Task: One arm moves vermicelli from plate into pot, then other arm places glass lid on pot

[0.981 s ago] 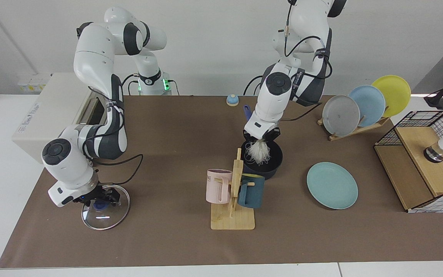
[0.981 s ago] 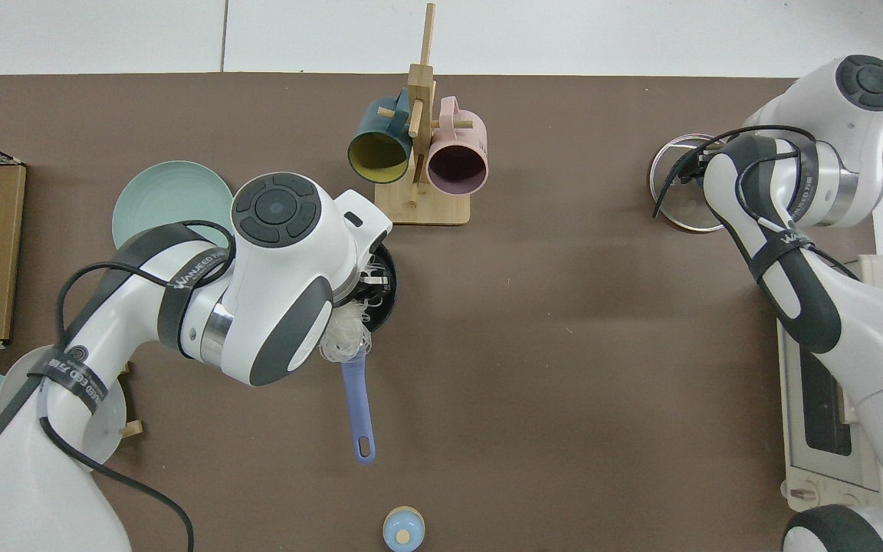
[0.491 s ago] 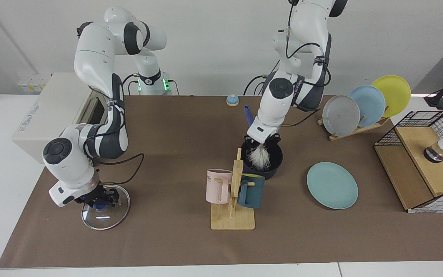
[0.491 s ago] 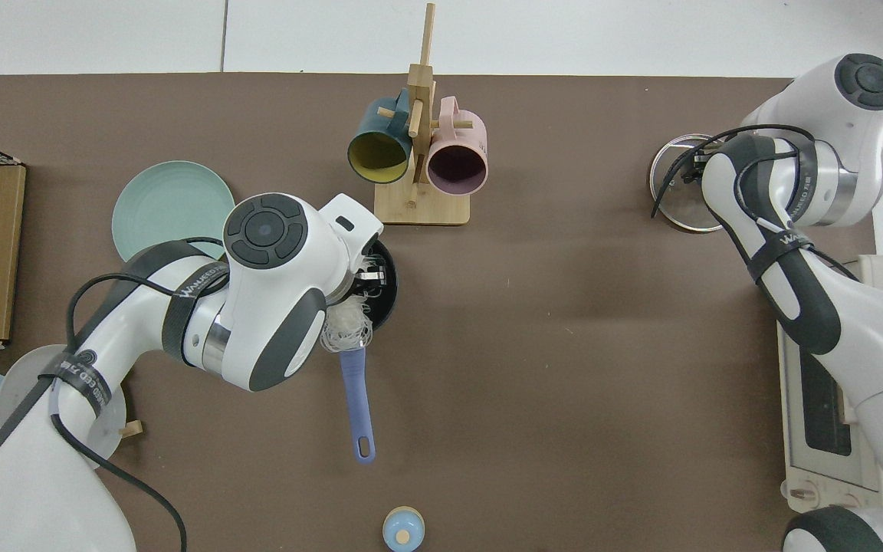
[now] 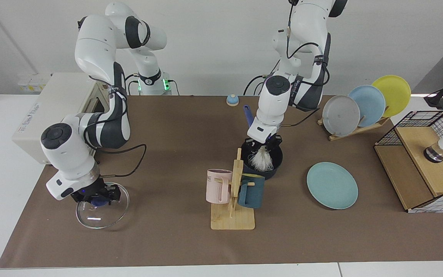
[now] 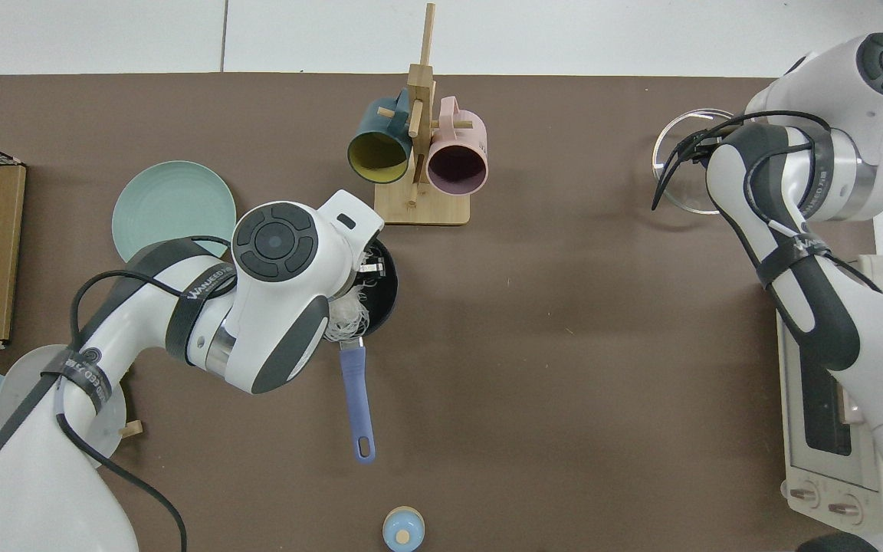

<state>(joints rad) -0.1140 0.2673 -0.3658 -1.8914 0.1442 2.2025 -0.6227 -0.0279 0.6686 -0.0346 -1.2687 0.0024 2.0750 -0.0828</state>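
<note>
Bench: brown mat (image 5: 175, 127) on a white bench, pale wall behind.
Facing view, centre: the left tool (image 5: 262, 144) is low over the pot (image 5: 273, 169), its fingers pinching the top of the noodles (image 5: 262, 161), whose strands hang inside the pot.
Facing view, right of centre: green plate (image 5: 332, 185) bare, near the pot.
Facing view, lower left: the right tool (image 5: 96, 196) grips the blue knob of the glass lid (image 5: 100, 213).
Top view, left of centre: white arm covers most of the pot (image 6: 386, 295); noodles (image 6: 346, 322) show at the handle end.
Top view, upper right: lid (image 6: 679, 165) under the right arm.
</note>
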